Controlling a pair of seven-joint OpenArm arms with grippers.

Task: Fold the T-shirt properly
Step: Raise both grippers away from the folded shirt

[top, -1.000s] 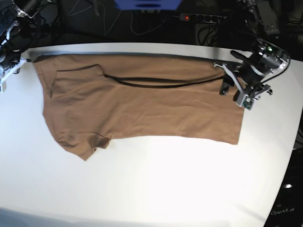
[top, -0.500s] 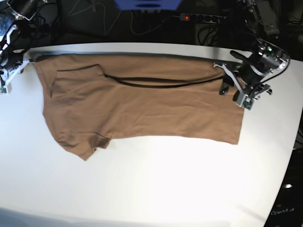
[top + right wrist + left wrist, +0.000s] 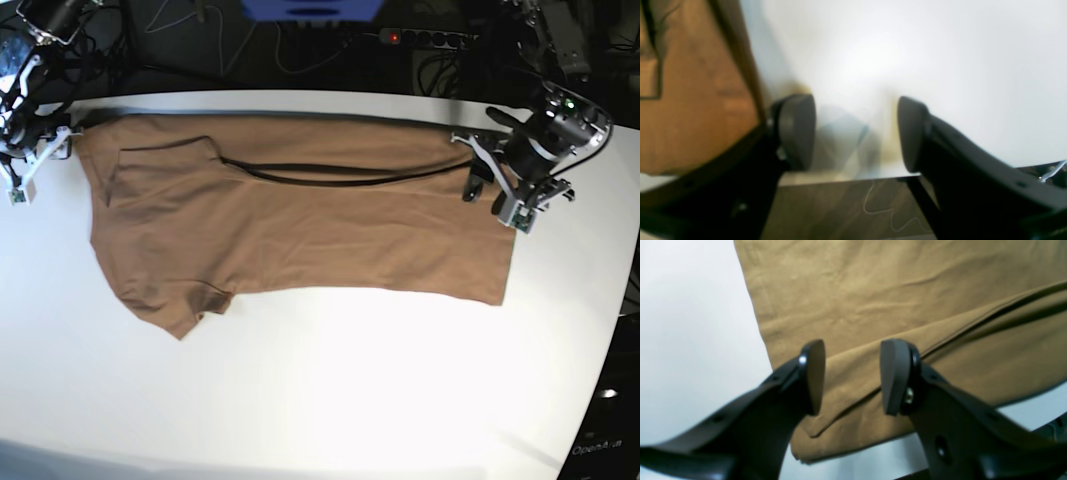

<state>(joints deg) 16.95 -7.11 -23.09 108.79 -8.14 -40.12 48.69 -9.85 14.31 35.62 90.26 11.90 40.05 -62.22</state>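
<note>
The tan-brown T-shirt lies flat on the white table. Its far long edge is folded over, leaving a dark crease line across the upper middle. One sleeve points toward the near left. My left gripper hovers over the shirt's right-hand hem. In the left wrist view this gripper is open, with the folded hem corner of the T-shirt showing through the gap and nothing pinched. My right gripper sits at the table's far left, just off the shirt's corner. In the blurred right wrist view it is open over bare table, with the T-shirt to its left.
Behind the table's far edge lie a power strip, cables and a blue object. Wooden floor shows past the table edge beneath the right gripper. The table's rounded right edge runs close to the left arm.
My right gripper has opened and shifted a little toward the shirt's far left corner. The left gripper and the shirt have stayed where they were.
</note>
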